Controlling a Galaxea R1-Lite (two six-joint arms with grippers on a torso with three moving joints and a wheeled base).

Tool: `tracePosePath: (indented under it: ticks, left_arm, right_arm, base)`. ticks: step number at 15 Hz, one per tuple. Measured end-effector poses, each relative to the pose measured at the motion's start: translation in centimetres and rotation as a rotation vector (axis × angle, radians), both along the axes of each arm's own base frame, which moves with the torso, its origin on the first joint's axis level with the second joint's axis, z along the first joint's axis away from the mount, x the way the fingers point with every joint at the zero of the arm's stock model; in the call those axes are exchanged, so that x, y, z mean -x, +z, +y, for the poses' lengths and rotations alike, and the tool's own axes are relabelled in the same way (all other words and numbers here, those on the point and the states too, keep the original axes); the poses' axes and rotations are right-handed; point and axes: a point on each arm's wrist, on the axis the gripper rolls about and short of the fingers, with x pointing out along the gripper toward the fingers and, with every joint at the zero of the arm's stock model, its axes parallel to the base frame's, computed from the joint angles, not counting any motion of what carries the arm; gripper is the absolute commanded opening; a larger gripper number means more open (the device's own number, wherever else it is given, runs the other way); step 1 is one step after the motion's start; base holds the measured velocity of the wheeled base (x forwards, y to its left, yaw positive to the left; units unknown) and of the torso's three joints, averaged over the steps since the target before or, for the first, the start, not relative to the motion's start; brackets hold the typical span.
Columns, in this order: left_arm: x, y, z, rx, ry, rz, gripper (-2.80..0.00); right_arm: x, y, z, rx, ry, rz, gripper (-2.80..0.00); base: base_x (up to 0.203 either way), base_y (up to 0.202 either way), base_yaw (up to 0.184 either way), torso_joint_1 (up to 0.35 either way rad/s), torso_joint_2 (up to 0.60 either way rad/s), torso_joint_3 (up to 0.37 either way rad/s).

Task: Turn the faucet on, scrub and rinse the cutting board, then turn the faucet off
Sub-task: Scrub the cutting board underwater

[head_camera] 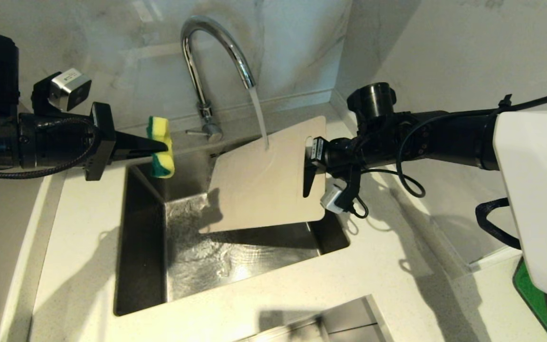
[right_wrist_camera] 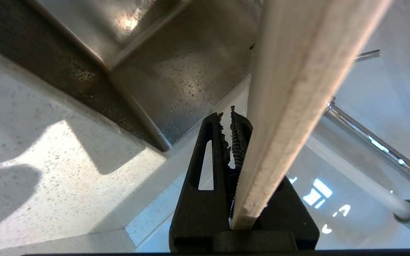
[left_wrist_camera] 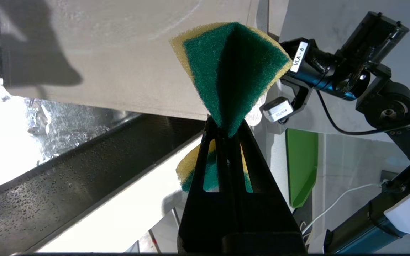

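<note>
Water runs from the chrome faucet [head_camera: 216,42] onto the cream cutting board [head_camera: 259,185], which hangs tilted over the sink [head_camera: 145,247]. My right gripper [head_camera: 309,166] is shut on the board's right short end beside its slot handle. In the right wrist view the board's edge [right_wrist_camera: 290,106] runs out from between the fingers of the right gripper [right_wrist_camera: 228,119]. My left gripper [head_camera: 159,145] is shut on a yellow and green sponge [head_camera: 161,156], held above the sink's back left corner, apart from the board. In the left wrist view the sponge [left_wrist_camera: 233,71] fans out past the left gripper [left_wrist_camera: 225,124].
The faucet's thin lever [head_camera: 195,132] sticks out at its base behind the sink. White countertop [head_camera: 397,266] surrounds the wet steel sink. A bright green flat object [head_camera: 532,289] lies at the far right. A second steel recess [head_camera: 344,318] shows at the front edge.
</note>
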Motion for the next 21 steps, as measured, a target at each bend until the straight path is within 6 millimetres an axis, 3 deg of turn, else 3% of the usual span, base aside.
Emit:
tracePosePath:
  ticks: [11, 21]
  left_arm:
    - [-0.2, -0.3, -0.1, -0.002, 0.001, 0.012, -2.8]
    - [-0.2, -1.0, -1.1, -0.001, -0.029, 0.044, -2.8]
  right_arm:
    - [1.1, 0.3, 1.8, -0.013, 0.042, 0.015, -2.8]
    - [4.8, 1.7, 3.7, -0.026, 0.099, 0.042, -2.8]
  base:
    - [0.0, 0.0, 0.0, 0.0, 0.0, 0.0]
    - [0.0, 0.0, 0.0, 0.0, 0.0, 0.0]
